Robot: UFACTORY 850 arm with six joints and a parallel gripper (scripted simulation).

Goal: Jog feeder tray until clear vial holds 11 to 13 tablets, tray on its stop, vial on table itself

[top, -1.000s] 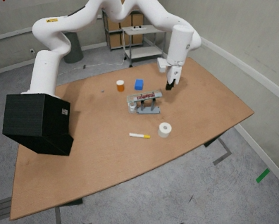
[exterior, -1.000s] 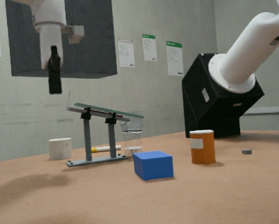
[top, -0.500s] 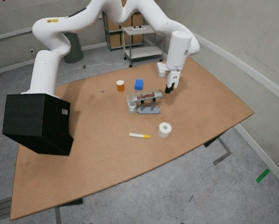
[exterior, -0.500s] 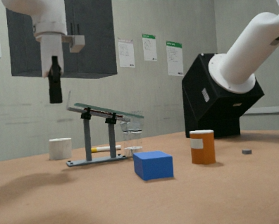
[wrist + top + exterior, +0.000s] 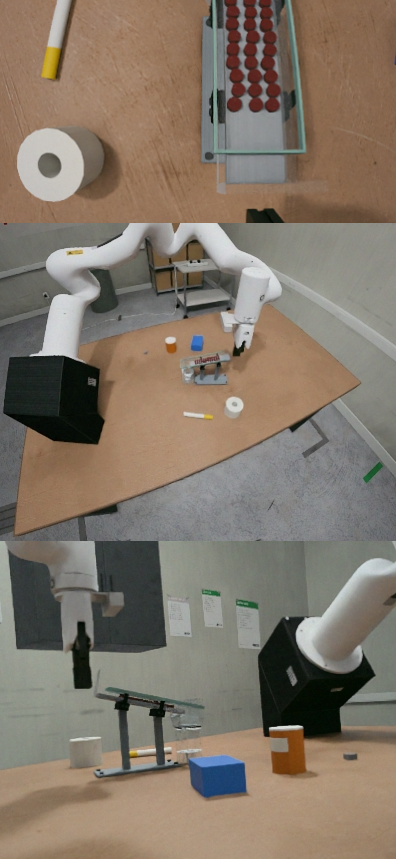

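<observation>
The feeder tray [image 5: 205, 359] sits tilted on a grey two-post stand [image 5: 137, 733], its low end toward the clear vial [image 5: 187, 375]. In the wrist view the tray [image 5: 254, 80] holds several rows of red tablets [image 5: 253, 55]. The vial [image 5: 188, 737] stands upright on the table under the tray's low end. My gripper [image 5: 239, 349] [image 5: 82, 668] is shut and empty, hanging just beyond the tray's raised end, a little above it. Only its fingertips show at the bottom of the wrist view [image 5: 265, 216].
A white tape roll [image 5: 233, 407] and a white-and-yellow marker [image 5: 198, 415] lie in front of the stand. A blue block [image 5: 197, 342] and an orange pill bottle [image 5: 171, 344] stand behind it. A black box [image 5: 52, 397] is at the left edge.
</observation>
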